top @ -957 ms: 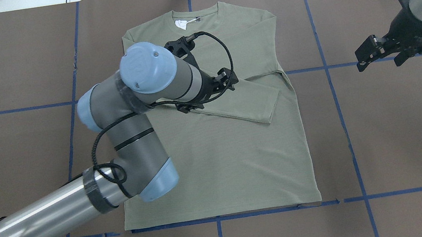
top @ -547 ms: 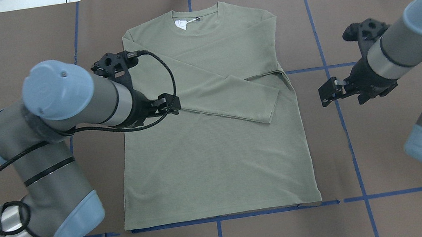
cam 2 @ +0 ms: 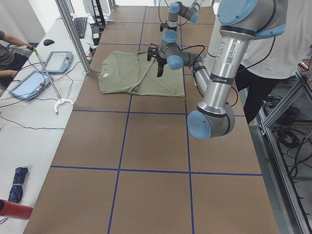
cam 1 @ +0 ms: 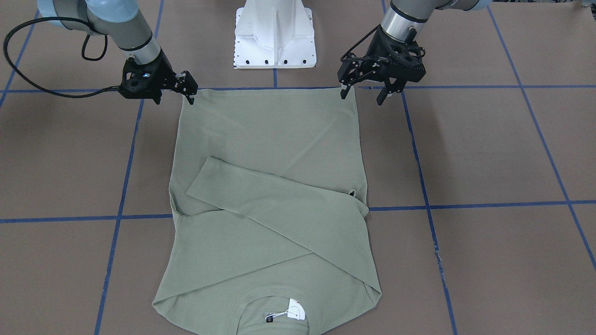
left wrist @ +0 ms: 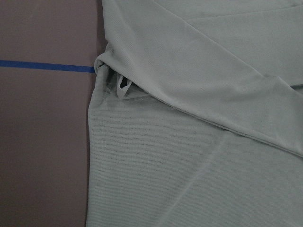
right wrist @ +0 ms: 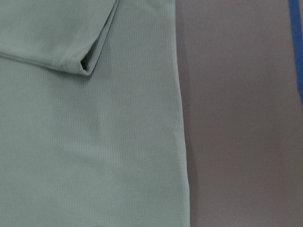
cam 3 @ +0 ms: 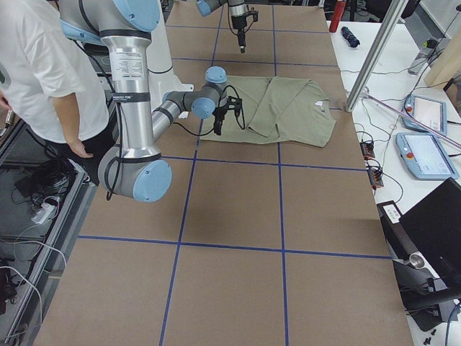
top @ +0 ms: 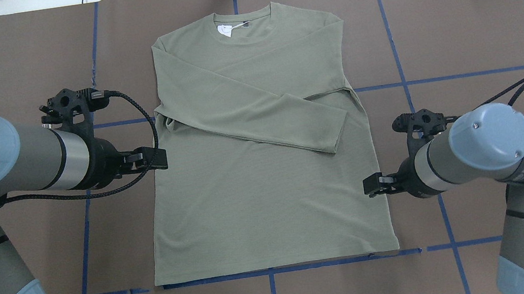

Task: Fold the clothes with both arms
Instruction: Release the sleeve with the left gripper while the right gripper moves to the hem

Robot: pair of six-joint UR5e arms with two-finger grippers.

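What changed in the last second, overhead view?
The left gripper pulled back off the folded sleeve toward the robot's left and now sits by the shirt's left edge. The right gripper came in from the far right, toward the robot, to the shirt's right edge. Neither holds cloth. The shirt lies unchanged, with its sleeves crossed over the chest.

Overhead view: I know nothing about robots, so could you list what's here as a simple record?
Garment: sage-green long-sleeved shirt, lying flat, collar away from the robot
Sleeve: top sleeve folded diagonally across the chest
Left gripper: open, empty, by the shirt's side edge
Right gripper: open, empty, by the opposite side edge
Surface: brown table with blue tape lines
Progress: body not yet folded
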